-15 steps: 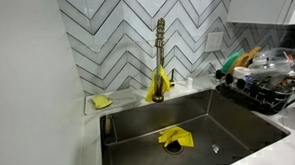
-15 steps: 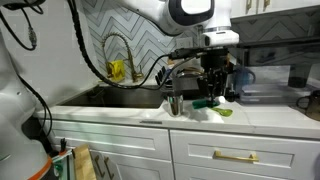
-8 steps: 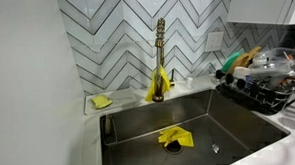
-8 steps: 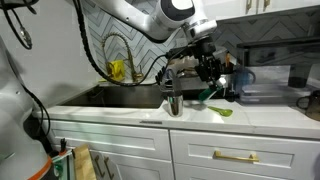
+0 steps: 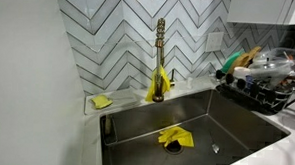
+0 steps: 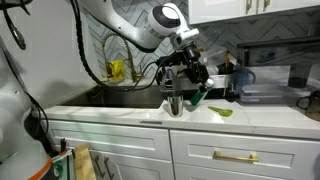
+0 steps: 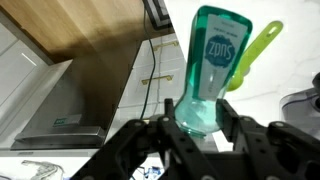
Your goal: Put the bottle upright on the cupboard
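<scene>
My gripper (image 7: 198,118) is shut on a clear green bottle (image 7: 209,62) with a white and blue label. In the wrist view the bottle fills the middle, its body sticking out past the fingers. In an exterior view the gripper (image 6: 187,82) holds the bottle (image 6: 196,96) tilted in the air, just above the white countertop (image 6: 262,115) to the right of the sink. The arm is not in sight in the sink-side exterior view.
A steel cup (image 6: 175,104) stands on the counter by the gripper. A green spoon (image 6: 222,111) lies on the counter. A dish rack (image 5: 265,84) with dishes stands right of the sink (image 5: 190,129). A gold faucet (image 5: 159,55) and yellow cloths (image 5: 175,138) are at the sink.
The arm has swung left and turned its wrist, carrying the bottle from over the green spoon towards the steel cup and tilting it. The sink-side view is unchanged.
</scene>
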Motion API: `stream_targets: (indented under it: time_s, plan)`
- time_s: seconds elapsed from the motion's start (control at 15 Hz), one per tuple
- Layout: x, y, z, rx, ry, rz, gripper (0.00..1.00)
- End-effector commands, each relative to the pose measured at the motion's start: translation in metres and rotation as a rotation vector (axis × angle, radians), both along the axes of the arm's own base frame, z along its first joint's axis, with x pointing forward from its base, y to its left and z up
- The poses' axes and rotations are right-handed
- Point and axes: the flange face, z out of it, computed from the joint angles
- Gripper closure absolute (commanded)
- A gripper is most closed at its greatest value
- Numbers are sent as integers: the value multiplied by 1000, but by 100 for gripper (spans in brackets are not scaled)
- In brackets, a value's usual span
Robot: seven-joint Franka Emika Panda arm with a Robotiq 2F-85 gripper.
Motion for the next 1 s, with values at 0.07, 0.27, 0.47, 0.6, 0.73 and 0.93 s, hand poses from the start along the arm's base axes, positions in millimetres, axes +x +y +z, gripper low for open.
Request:
stream_targets:
  time_s: [0.07, 0.27, 0.47, 0.6, 0.73, 0.93]
  plan:
    - [0, 3, -1, -8, 3, 6, 54]
    - [-1, 13, -4, -34, 9, 57, 79]
    - [0, 27, -7, -97, 7, 128, 79]
    - [-3, 34, -13, -140, 20, 165, 79]
    - [-7, 39, -22, -165, 33, 183, 79]
    - [-14, 41, -32, -216, 46, 201, 79]
